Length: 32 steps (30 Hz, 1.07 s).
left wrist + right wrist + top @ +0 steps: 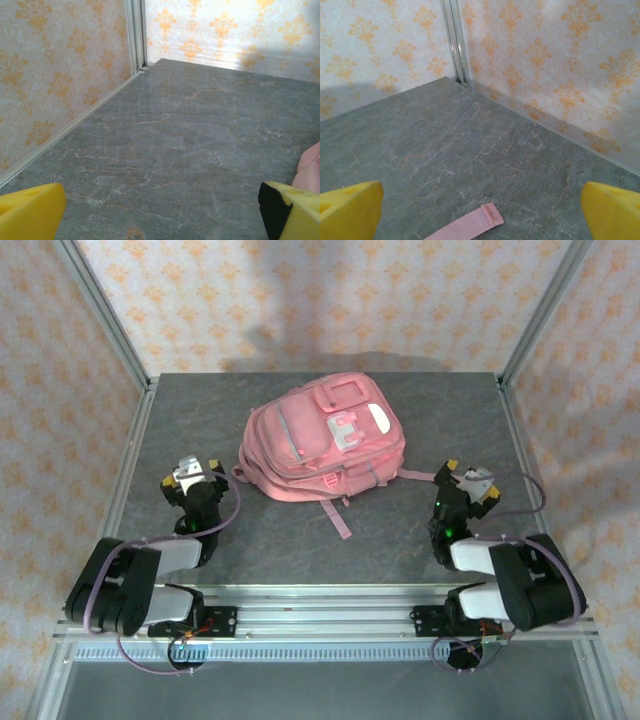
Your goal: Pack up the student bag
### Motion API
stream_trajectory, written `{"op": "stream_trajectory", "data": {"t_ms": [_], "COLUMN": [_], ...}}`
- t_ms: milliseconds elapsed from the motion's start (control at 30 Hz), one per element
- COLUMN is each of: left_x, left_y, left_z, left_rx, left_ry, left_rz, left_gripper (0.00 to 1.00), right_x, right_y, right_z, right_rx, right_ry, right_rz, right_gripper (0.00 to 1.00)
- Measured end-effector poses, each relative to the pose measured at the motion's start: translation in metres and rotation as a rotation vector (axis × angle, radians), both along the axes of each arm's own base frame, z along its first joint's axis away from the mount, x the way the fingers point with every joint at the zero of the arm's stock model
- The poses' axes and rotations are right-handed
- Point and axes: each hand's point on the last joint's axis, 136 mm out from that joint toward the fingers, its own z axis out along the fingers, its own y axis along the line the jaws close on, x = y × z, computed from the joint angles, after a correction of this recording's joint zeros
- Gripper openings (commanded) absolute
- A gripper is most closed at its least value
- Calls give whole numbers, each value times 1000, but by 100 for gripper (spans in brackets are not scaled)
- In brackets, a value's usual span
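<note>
While both arms sit folded low at the near edge, the grey stone-pattern table [180,430] carries one item. Orange-on-cream wallpaper [300,300] closes the far and side walls.

Student bag [320,440]: pink backpack, lying flat at table centre, slightly toward the far side, front pockets and pale patches facing up. Its body sits askew to the table edges. A long pink strap [338,517] trails off its near side toward the arm bases.

Left gripper [190,472]: near-left of the bag, apart from it, with bare table between. Jaws spread wide, nothing between them. In the left wrist view the yellow fingertips [30,212] sit at the bottom corners, and a sliver of pink bag fabric shows at the right edge, just above the right-hand tip. I cannot tell whether they touch.

Right gripper [472,479]: near-right of the bag, also clear of the bag body. Jaws spread wide and empty.

Side strap [467,223]: a thin pink webbing end from the bag's right side. In the right wrist view it lies flat on the table between the yellow pads [610,210], touching neither.
</note>
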Motion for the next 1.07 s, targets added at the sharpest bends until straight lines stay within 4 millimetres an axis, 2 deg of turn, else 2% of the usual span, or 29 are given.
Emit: {"op": "stream_trajectory", "data": {"t_ms": [167,233,300,367,433,500,1067], "left_x": [7,4,2,7,14,19,21], "left_y": [-9,-9,-8,-2,3,7,4], "left_z": [4,-2,-6,-1,-4,4,5], "left_rx": [36,46,43,39,23,12,-8], "left_ry": [-64,-71,-64,-98,-80,-114,-124], "left_rz": [-72,-88,-109,-107,-104,-101,-103], "left_gripper": [100,100,100,100,100,100,100], "right_x": [5,11,21,30,34,37,45], "right_y": [-7,-3,5,11,11,11,18], "right_z": [-4,-3,-6,-19,-17,-16,-15], "right_rx": [15,20,15,20,26,30,41], "right_ry": [-31,-41,-41,6,1,-1,3], "right_rz": [45,97,157,201,221,232,290], "right_gripper": [100,100,100,100,100,100,100]}}
